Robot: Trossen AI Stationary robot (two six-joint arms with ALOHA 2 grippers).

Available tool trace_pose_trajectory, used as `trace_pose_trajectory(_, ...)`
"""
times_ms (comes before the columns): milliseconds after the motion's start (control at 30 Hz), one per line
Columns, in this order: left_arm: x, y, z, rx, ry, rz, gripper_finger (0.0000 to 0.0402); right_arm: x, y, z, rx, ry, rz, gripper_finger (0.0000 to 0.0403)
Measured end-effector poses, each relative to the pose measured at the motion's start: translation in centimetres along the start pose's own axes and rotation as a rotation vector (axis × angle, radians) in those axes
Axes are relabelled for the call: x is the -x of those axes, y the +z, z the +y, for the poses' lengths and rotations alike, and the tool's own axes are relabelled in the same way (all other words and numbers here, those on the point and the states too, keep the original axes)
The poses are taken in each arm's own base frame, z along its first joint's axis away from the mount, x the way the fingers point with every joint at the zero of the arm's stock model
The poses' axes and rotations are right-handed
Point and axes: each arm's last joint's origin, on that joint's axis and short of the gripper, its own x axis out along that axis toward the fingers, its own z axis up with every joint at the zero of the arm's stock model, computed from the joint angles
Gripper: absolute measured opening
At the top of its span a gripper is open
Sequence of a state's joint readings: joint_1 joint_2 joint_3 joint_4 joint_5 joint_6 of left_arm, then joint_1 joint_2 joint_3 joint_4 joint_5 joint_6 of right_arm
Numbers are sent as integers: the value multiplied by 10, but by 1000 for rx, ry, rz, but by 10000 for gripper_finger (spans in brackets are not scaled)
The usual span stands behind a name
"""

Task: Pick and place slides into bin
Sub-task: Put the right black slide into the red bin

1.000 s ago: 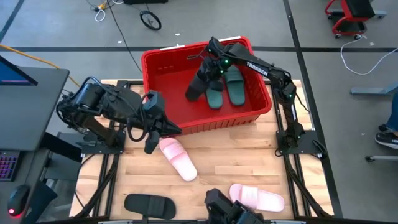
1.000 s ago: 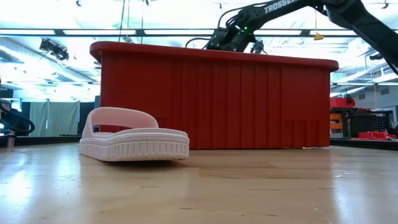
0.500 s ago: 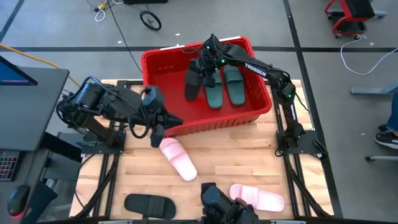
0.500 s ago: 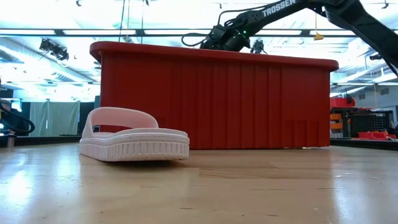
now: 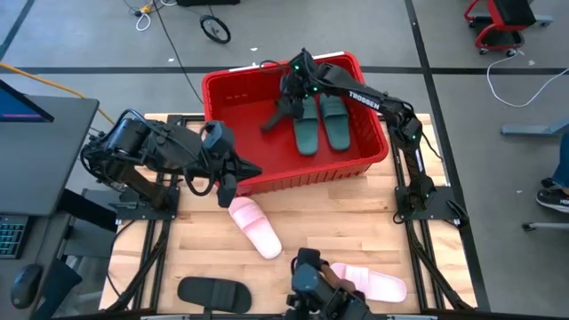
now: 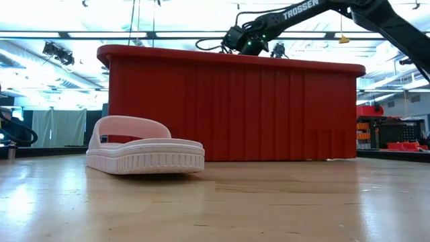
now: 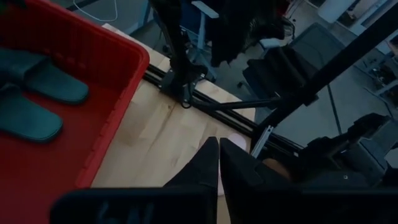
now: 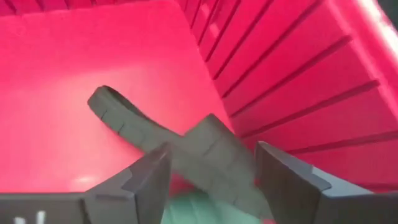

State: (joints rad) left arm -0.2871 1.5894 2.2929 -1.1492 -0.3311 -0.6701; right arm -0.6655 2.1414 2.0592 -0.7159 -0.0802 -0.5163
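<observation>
The red bin (image 5: 311, 173) stands at the table's far middle. Two dark green slides (image 5: 322, 126) lie flat on its floor. A black slide (image 8: 180, 140) slants inside the bin (image 8: 292, 81), low end toward the floor, between the open fingers of my right gripper (image 8: 214, 180), which reaches in from the far right (image 5: 286, 100). My left gripper (image 5: 227, 182) is shut and hovers by the bin's near left corner, above a pale pink slide (image 5: 255, 228) lying sole down on the table. My right gripper has its open fingers (image 8: 149, 177) on either side of the black slide's upper end (image 8: 214, 146), coming from above at a slant. The slide is blurred there, and I cannot tell whether a finger touches it.
A second pink slide (image 5: 372, 284) and another black slide (image 5: 213, 292) lie near the table's front edge, either side of a dark camera mount (image 5: 313, 289). Bare wood lies between the bin and these. In the low view the pink slide (image 6: 144, 149) sits before the bin wall (image 6: 228, 114).
My right gripper has opened and tipped over the bin, letting go of the black slide. The slide, which hung below the fingers, has dropped lower and slants toward the bin floor. My left gripper has rolled slightly in place.
</observation>
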Motion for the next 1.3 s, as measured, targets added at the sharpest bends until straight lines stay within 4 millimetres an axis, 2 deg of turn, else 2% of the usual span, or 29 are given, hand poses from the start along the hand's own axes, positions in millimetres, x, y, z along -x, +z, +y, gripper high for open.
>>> trace_pose_trajectory(167,0,0,0,0,12,-10,26,5,5,2,-56,16,-20,232)
trace_pose_trajectory(367,0,1,1,-1,38,-27,7,12,-12,16,-159,135,187,198)
trace_pose_trajectory(533,-2,2,12,-13,154,-37,7,13,-20,22,-167,181,271,132)
trace_pose_trajectory(667,-9,1,34,-86,351,-2,19,28,-9,31,-163,185,231,43)
trace_pose_trajectory(733,-18,0,48,-165,461,39,23,47,0,35,-190,175,192,12)
trace_pose_trajectory(833,-36,5,73,-302,581,94,29,88,14,41,-264,155,120,19)
trace_pose_trajectory(933,-63,13,107,-372,691,133,38,136,26,50,-310,140,23,23)
trace_pose_trajectory(1067,-107,18,165,-376,760,162,63,201,33,65,-335,151,-103,15)
trace_pose_trajectory(1167,-141,15,215,-279,669,160,95,242,31,73,-328,152,-174,10)
trace_pose_trajectory(1300,-181,-4,278,-197,619,181,144,288,25,86,-298,164,-257,9)
